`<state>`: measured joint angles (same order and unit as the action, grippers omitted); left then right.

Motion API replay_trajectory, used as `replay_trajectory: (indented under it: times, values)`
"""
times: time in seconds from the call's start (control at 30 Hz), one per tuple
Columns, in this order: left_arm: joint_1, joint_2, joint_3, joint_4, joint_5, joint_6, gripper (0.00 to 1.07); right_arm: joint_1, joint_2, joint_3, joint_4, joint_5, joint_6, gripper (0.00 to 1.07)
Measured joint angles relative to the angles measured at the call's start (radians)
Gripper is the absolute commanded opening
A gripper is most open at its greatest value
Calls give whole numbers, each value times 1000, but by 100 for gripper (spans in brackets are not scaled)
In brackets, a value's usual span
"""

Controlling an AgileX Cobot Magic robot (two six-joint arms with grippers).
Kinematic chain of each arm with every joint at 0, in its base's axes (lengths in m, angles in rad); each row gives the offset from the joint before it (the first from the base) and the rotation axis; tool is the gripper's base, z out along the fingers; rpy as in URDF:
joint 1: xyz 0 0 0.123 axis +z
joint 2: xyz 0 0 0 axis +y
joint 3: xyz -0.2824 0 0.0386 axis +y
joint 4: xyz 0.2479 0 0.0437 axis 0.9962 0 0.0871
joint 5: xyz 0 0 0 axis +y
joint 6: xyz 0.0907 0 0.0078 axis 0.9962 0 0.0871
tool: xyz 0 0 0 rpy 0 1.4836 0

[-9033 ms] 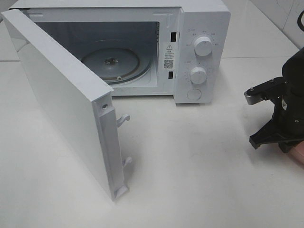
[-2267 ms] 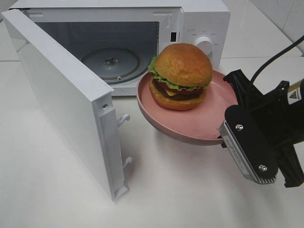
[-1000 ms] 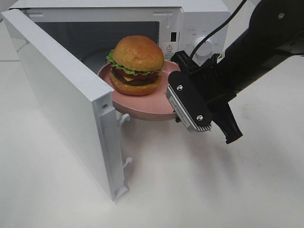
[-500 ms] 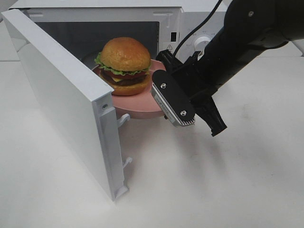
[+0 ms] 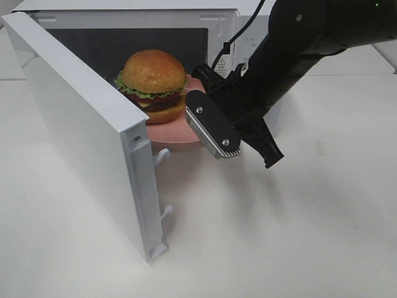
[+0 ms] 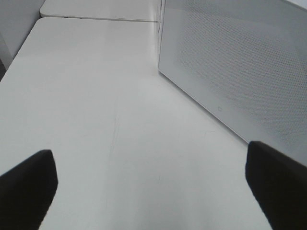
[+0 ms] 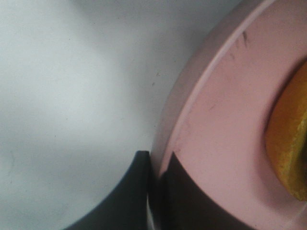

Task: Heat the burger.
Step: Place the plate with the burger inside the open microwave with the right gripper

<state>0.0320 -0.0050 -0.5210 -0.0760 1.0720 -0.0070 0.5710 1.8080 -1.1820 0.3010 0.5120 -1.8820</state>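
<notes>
A: High view, item one?
B: burger (image 5: 153, 77), upright on plate (image 5: 177, 141). Location: at the mouth of the microwave (image 5: 124, 5), partly past the opening, beside the open door (image 5: 80, 136).

A: Carrier?
B: right gripper (image 5: 197, 87), pinching the plate's near rim, one finger above and one below. The plate looks held clear of the worktop (image 5: 279, 236).

A: Left wrist view?
B: left gripper (image 6: 152, 189), spread wide, nothing between its tips. Below it: bare worktop (image 6: 86, 96). To one side: the microwave's open door. No burger here.

A: Right wrist view?
B: right gripper (image 7: 156, 194), pressed together on the plate (image 7: 225, 120), its rim running between the dark fingers. A sliver of bun (image 7: 290, 143) shows at the frame's edge. The pale surface behind is the worktop.

A: Step in hand?
B: Loading, by my reading: plate and burger going into the cavity, not yet set down.

A: Next move calls for?
B: Likely more travel inward, plate kept level so the burger does not slide, clear of the door edge. Then a gentle lowering, release, a straight withdrawal. Door and dial come after.
</notes>
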Motion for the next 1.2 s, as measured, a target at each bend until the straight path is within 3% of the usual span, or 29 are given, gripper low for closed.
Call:
replay_trajectory:
  times: [0.63, 1.2]
  values:
    - [0, -1, 0, 0, 0, 0, 100, 26, 120, -147, -42, 1, 79, 0]
    - [0, -1, 5, 0, 0, 0, 100, 44, 233, -305, -162, 32, 219, 0]
